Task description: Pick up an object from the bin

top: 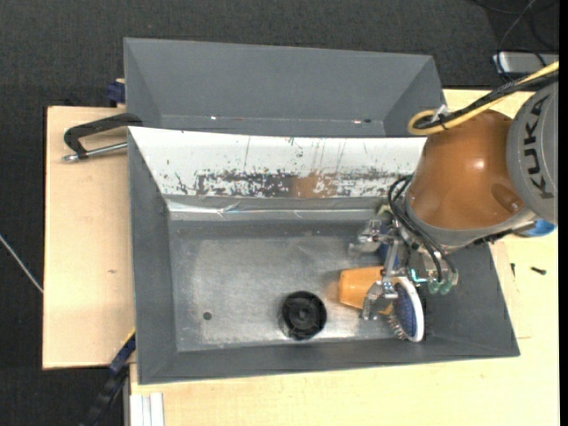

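Observation:
My gripper (387, 272) is low in the bin's front right part. Just to its left lies an orange rounded thing (356, 287), touching or nearly touching the gripper's lower end. A blue and white oval brush-like thing (410, 314) lies right below the gripper, by the front wall. Whether either one is gripped I cannot tell, as the gripper hides part of both.
A black round disc-like thing (303, 314) lies on the bin floor near the front wall, left of the orange thing. The arm's orange cover hangs over the bin's right side, with cables beneath it.

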`<state>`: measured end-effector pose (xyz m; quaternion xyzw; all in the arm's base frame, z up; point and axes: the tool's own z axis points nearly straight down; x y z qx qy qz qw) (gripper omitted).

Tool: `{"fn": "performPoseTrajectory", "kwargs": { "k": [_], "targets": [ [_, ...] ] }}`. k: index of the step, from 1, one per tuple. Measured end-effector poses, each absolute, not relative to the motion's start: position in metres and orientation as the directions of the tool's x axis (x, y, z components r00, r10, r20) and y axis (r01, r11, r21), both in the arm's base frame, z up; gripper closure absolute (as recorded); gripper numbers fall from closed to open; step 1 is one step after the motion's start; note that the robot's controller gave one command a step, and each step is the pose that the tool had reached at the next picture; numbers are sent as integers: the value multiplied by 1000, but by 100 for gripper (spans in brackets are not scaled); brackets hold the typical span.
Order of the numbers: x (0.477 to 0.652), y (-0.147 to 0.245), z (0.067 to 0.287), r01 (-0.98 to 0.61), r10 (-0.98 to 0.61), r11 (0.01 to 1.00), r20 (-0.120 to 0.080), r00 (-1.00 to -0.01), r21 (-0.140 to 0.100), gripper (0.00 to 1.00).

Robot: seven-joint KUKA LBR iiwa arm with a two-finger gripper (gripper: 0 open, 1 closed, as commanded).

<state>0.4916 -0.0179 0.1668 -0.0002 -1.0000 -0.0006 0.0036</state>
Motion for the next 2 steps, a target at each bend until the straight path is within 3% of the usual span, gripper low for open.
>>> {"fn": "performPoseTrajectory", "kwargs": {
  "k": [1, 2],
  "targets": [
    [508, -58, 75, 270, 270, 963, 3, -963, 1, 0],
    [509, -58, 77, 268, 268, 963, 0, -963, 2, 100]
  ]
}}
